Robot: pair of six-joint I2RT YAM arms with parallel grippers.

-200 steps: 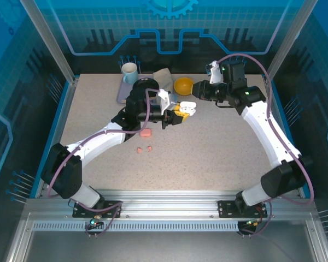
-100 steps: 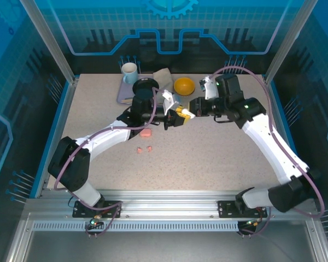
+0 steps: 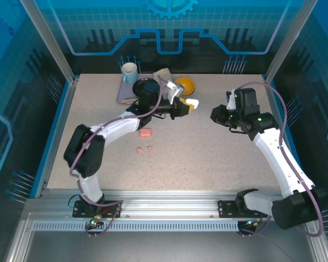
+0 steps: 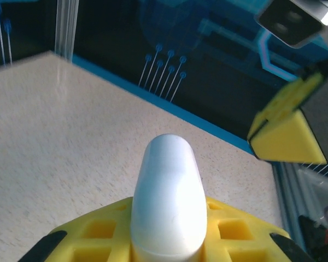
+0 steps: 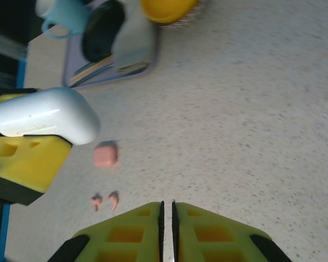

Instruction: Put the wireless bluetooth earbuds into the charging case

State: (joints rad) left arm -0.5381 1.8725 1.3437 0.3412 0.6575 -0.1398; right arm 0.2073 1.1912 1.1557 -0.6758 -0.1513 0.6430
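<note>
Two pink earbuds (image 5: 113, 200) are lying loose and just beside each other on the tabletop (image 3: 208, 158), back toward the arm bases from my left tool (image 3: 183, 106). The pink case (image 5: 104, 155) sits between them and that tool, apart from both.

The left tool is grasping the white case (image 4: 167, 191) by one end, with the rounded free end sticking out past the fingertips. It looks lifted clear of the surface. The case looks closed to me, so I can't tell what's inside. My right tool (image 5: 167, 206) is holding nothing, fingers slightly apart, well apart from the white case and facing it from across.

My read is that the step in hand is setting that case down on the table. To do that well:
- Open the left tool once the case is resting on the table, not before.
- Come down slow to the table.
- Keep the left grip where it is until then, so the exposed end stays free.
- Don't over-squeeze. Glossy pebble plastic probably twists or squirts out.

The surface is pale speckled stone-look, flat and mostly bare around both tools. Past the left tool, at the far edge, are a purple tray (image 3: 123, 93), a pale blue cup (image 3: 129, 71), a grey cloth (image 3: 163, 73) and a yellow bowl (image 3: 184, 84). Blue printed panels (image 3: 164, 33) and metal posts box the whole thing in.
</note>
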